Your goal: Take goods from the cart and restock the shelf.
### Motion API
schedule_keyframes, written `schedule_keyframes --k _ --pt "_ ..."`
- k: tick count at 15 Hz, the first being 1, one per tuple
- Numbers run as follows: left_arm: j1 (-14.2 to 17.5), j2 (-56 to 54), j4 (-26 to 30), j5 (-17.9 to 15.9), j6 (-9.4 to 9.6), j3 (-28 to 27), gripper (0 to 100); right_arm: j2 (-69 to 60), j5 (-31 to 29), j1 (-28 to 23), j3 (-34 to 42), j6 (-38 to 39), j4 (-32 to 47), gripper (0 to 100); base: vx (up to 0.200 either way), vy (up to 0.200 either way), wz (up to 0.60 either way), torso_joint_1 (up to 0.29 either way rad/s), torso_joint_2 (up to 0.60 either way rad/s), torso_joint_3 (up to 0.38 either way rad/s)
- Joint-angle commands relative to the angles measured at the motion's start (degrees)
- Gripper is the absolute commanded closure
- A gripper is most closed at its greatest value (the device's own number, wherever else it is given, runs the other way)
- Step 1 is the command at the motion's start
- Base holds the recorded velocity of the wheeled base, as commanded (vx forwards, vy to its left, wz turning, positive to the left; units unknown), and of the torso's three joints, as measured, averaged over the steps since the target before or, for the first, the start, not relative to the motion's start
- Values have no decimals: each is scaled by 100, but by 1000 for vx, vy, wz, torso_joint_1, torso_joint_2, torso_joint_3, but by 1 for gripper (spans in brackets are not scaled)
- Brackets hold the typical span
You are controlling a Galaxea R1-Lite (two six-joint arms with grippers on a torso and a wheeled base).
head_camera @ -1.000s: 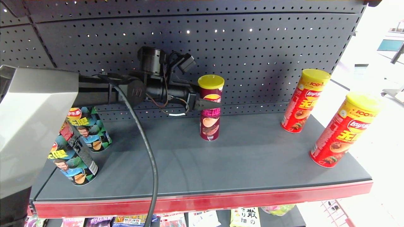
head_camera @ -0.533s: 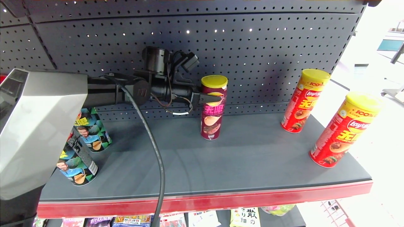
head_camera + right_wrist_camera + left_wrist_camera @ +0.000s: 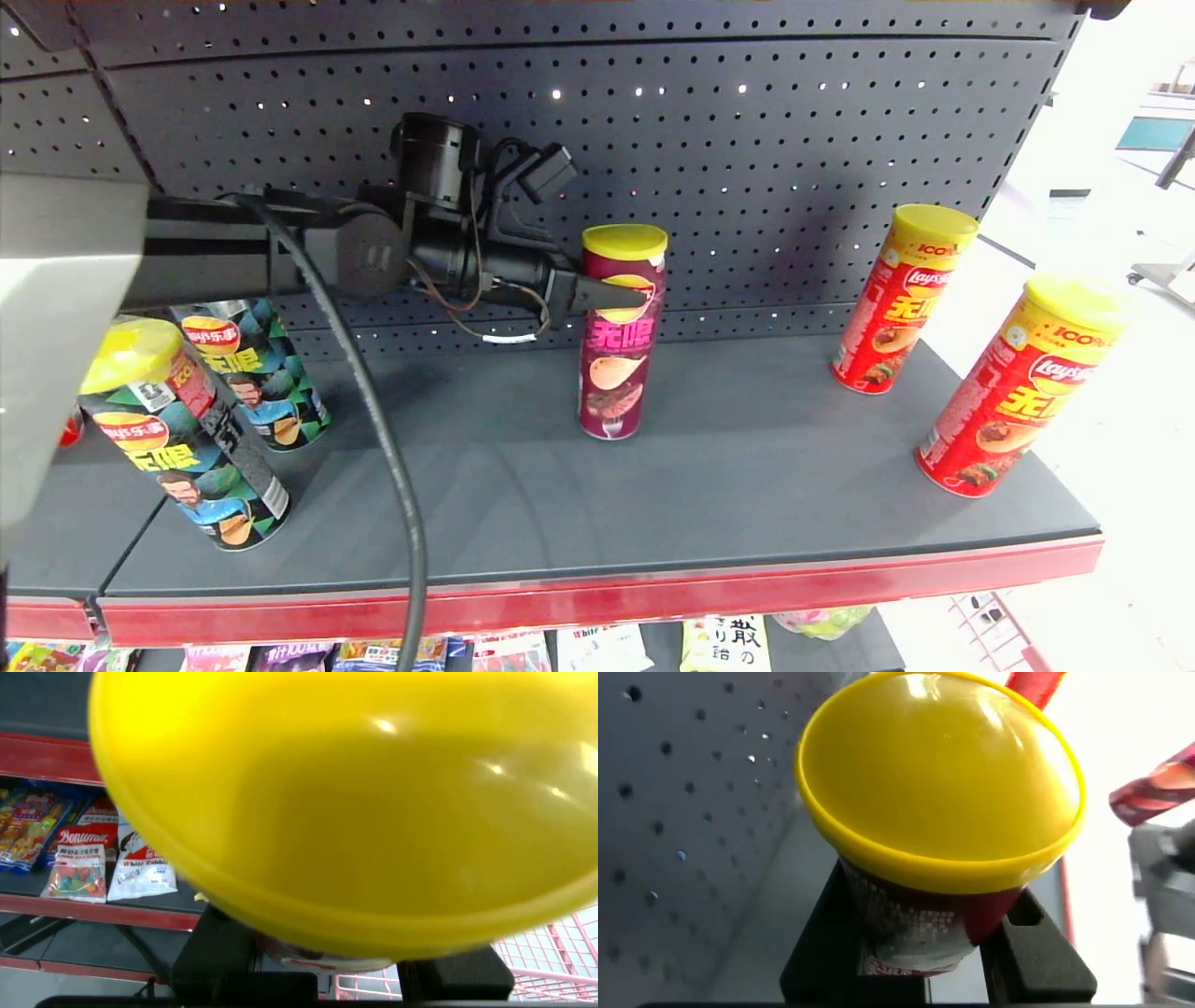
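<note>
Left end effector (image 3: 621, 299) clamped on purple can (image 3: 611, 373). Seat its base flat on shelf (image 3: 747, 485), then let go and back straight out. Right end effector (image 3: 327, 973) grips second can (image 3: 355, 793).

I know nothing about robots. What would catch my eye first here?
A black left gripper clamps a purple can with a yellow lid near the middle of the grey shelf. Two red cans stand at the shelf's right end, two blue-green cans at its left. The right gripper holds another yellow-lidded can.
</note>
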Motion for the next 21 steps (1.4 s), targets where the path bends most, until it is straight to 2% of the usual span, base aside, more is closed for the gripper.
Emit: schedule_keyframes --k 1,3,4,5,6,8,10,12,13,15,18,21 --pt "-103 -1033 28 6 -45 1018 100 15 4 10 -2 -2 -1 100 0 0 0 0 0 0" --pt "-182 -1499 -25 32 -36 1713 100 15 4 10 -2 -2 -1 100 0 0 0 0 0 0" --pt "-279 -1956 -368 190 -45 2539 100 24 4 19 -2 -2 -1 100 0 0 0 0 0 0" --pt "-288 -2070 -579 243 -45 2847 100 24 12 19 6 -2 -1 100 0 0 0 0 0 0" --pt "-288 -2229 -1150 340 -54 3418 100 24 12 19 6 -2 -1 100 0 0 0 0 0 0" --pt "-305 -2317 -1774 489 -177 3892 100 33 12 19 6 -2 -1 100 0 0 0 0 0 0" --pt "-402 -2325 -2319 674 -397 4156 100 33 12 19 6 -2 -1 100 0 0 0 0 0 0" --pt "-639 -2290 -3110 858 -871 4464 100 33 12 19 6 -2 -1 100 0 0 0 0 0 0" --pt "-745 -2281 -3356 964 -1021 4569 100 33 12 19 6 -2 -1 100 0 0 0 0 0 0" --pt "-842 -2211 -3655 1061 -1109 4745 100 33 12 19 6 -2 -1 100 0 0 0 0 0 0" --pt "-850 -2079 -3892 1061 -1074 4789 100 24 12 19 6 -2 -1 100 0 0 0 0 0 0" --pt "-885 -2079 -3892 1052 -1030 4824 100 33 12 19 6 -2 -1 100 0 0 0 0 0 0"
